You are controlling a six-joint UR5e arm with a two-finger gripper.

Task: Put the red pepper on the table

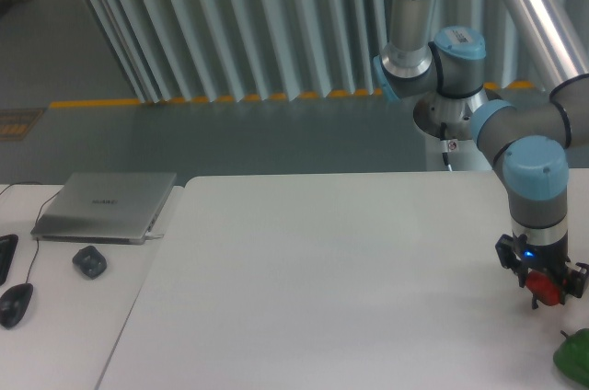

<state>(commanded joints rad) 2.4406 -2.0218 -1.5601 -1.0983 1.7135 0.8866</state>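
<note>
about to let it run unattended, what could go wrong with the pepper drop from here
The gripper holds the red pepper near the table's right side, close to the green pepper. Released here, the round pepper might roll against it or toward the edge. Whether it already touches the table can't be told, so an early release could drop it.

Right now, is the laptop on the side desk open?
No, the laptop lies closed and flat on the desk, with a mouse nearby.

Plain white table [322,270], green pepper [575,355] at its near right corner (partly cut off)
</note>
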